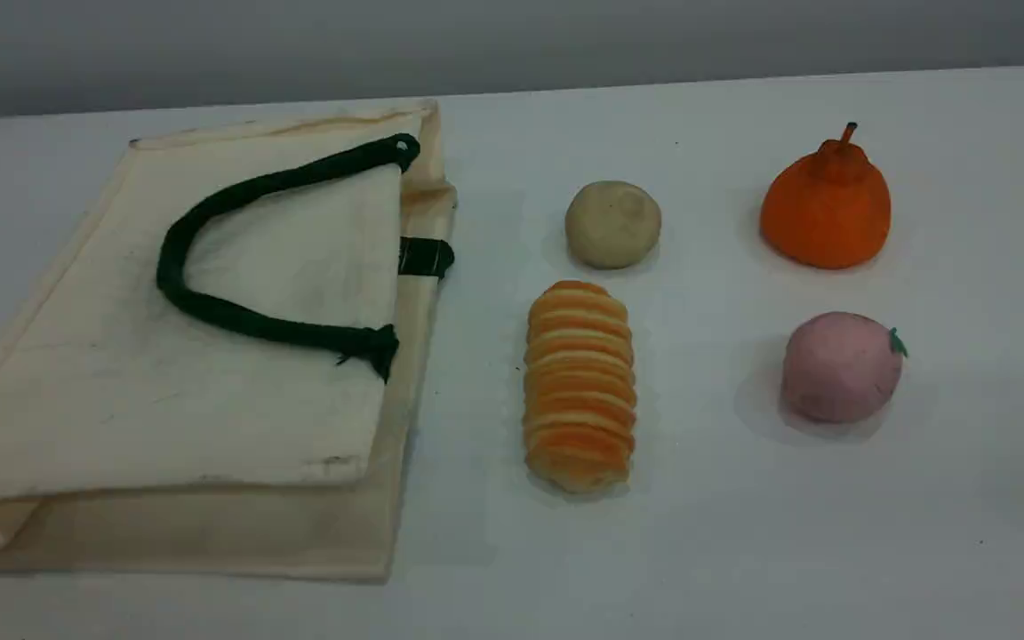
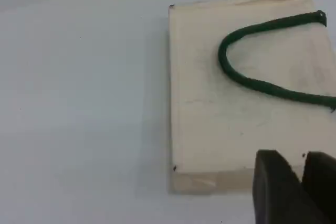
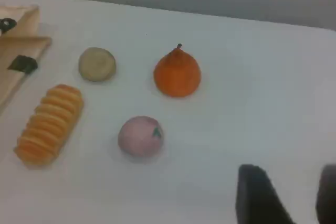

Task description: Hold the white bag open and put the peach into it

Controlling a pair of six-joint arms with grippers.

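Note:
The white bag (image 1: pixel 121 391) lies flat and folded on the table's left side, its dark green rope handle (image 1: pixel 210 307) resting on top. The peach (image 1: pixel 841 366) sits at the right, pale pink with a small green leaf. No arm shows in the scene view. In the left wrist view the bag (image 2: pixel 236 114) fills the right half, and my left gripper (image 2: pixel 303 182) hovers over its near corner, its fingers a narrow gap apart with nothing between them. In the right wrist view the peach (image 3: pixel 140 136) lies left of and beyond my right gripper (image 3: pixel 294 195), which is open and empty.
An orange pear-shaped fruit (image 1: pixel 826 209) stands behind the peach. A beige round bun (image 1: pixel 612 224) and a striped bread roll (image 1: pixel 580 384) lie between the bag and the peach. The table's far edge meets a grey wall.

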